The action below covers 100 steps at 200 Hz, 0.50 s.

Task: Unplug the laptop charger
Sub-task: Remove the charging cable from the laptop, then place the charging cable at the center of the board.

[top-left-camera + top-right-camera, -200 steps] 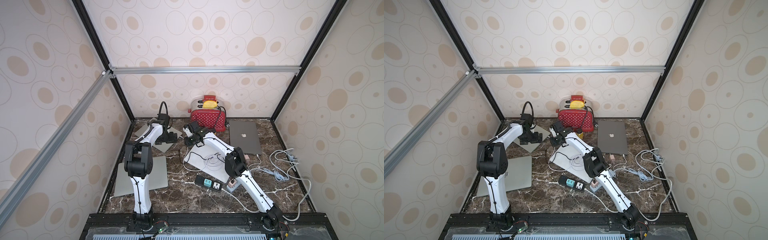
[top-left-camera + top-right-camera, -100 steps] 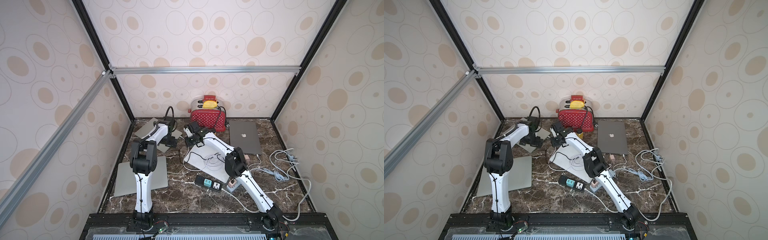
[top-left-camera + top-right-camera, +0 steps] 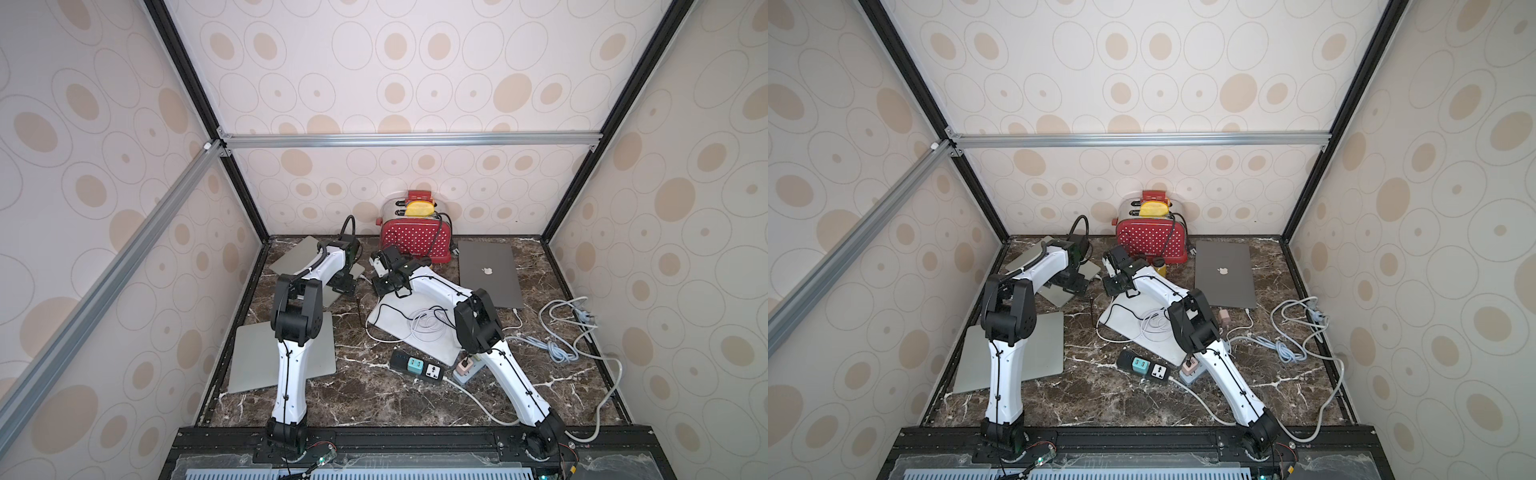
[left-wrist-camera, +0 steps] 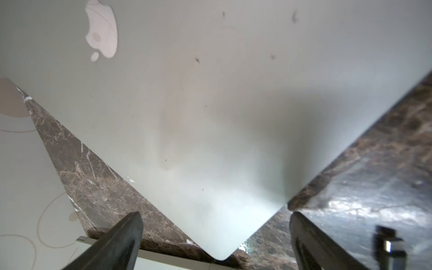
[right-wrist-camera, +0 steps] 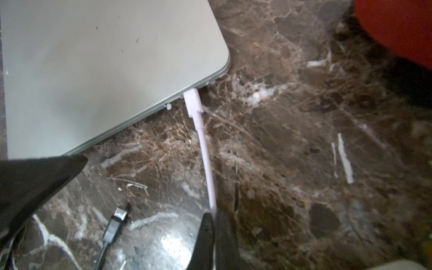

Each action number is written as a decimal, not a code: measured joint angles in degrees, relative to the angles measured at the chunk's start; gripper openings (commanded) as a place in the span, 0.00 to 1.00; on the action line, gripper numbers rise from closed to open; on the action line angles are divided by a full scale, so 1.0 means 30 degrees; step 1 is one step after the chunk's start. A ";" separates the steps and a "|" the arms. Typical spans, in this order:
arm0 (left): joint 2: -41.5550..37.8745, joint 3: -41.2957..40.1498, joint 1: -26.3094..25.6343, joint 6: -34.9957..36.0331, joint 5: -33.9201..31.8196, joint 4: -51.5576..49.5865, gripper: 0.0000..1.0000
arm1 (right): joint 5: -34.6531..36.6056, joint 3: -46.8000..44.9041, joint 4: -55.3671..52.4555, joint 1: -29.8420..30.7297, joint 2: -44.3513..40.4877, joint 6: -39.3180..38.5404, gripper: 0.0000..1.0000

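Note:
A closed silver laptop (image 5: 105, 70) lies at the back left of the marble floor (image 3: 299, 253). The laptop charger's white plug (image 5: 192, 102) sits in a port on the laptop's edge near a corner. Its white cable (image 5: 207, 159) runs from the plug straight into my right gripper (image 5: 214, 217), which is shut on the cable a short way from the plug. In both top views the right gripper (image 3: 380, 286) (image 3: 1113, 286) sits low beside that laptop. My left gripper (image 4: 215, 216) is open and hovers over another corner of the same laptop (image 4: 210, 105), holding nothing.
A red toaster (image 3: 415, 243) stands at the back wall, with a dark grey laptop (image 3: 490, 274) to its right. A white laptop (image 3: 419, 332) with coiled cables lies mid-floor, and another silver laptop (image 3: 286, 357) lies front left. A power strip (image 3: 419, 365) and grey cables (image 3: 561, 332) are nearby. A loose black connector (image 5: 119, 214) lies beside the right gripper.
My left arm has turned at the wrist, keeping its open gripper over the silver laptop's corner. The right arm has stayed put, its jaws closing the last bit on the cable.

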 measured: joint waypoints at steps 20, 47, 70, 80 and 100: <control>0.0590 0.0648 0.0036 -0.0058 0.0117 -0.0328 0.99 | -0.0073 -0.1005 0.0415 0.0015 -0.0634 -0.0007 0.00; 0.0685 0.0838 0.0095 -0.0138 0.0335 -0.0408 0.99 | -0.0124 -0.2259 -0.0182 0.0015 -0.1501 0.0000 0.00; 0.0787 0.0976 0.0233 -0.0153 0.0546 -0.0532 0.99 | -0.0248 -0.3774 -0.0109 0.0036 -0.2514 0.0000 0.00; 0.0801 0.1013 0.0277 -0.0175 0.0670 -0.0568 0.99 | -0.0284 -0.4459 -0.0066 0.0036 -0.2973 0.0000 0.00; 0.0801 0.1027 0.0299 -0.0233 0.0882 -0.0597 0.99 | -0.0262 -0.5391 -0.0073 0.0080 -0.3759 -0.0007 0.00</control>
